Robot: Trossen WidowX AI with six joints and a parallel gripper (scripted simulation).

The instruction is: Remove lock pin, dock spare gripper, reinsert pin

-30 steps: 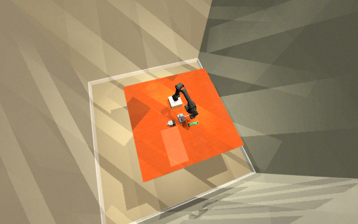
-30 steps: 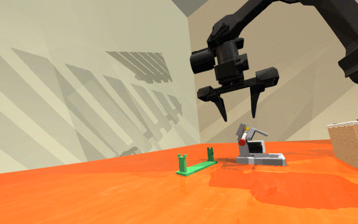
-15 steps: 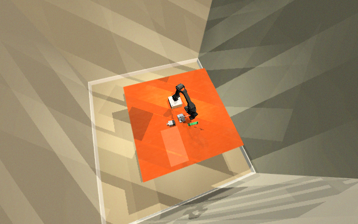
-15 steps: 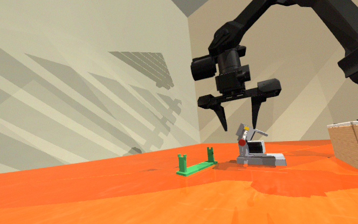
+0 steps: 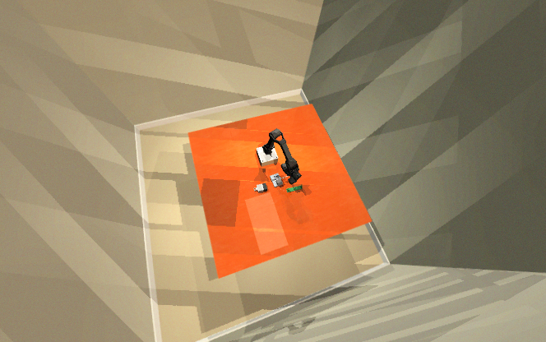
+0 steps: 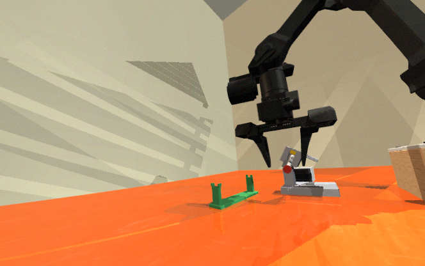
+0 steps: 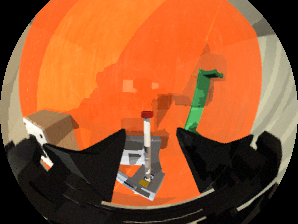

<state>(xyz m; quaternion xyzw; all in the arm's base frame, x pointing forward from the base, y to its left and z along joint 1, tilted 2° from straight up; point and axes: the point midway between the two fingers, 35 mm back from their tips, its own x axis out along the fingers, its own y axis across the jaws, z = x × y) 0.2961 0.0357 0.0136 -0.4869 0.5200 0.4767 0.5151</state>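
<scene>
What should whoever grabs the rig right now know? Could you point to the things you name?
Tool [image 5: 293, 180] [image 6: 286, 166] [image 7: 151, 130]: open, holding nothing, fingers spread around the line of the lock pin.
Lock pin [image 5: 285, 177] [image 6: 289, 163] [image 7: 147, 145]: in the mount [image 5: 275, 179] [image 6: 301, 190] [image 7: 155, 145], red head out.
Spare gripper [image 5: 261, 187] [image 6: 302, 175]: on the orange surface beside the mount, undocked.
Green stand [image 5: 294, 189] [image 6: 235, 199] [image 7: 198, 100]: bears nothing.
Done: no task step complete.
Left: pull pin, dock spare, push pin through socket and spigot, finish open and touching nothing.
</scene>
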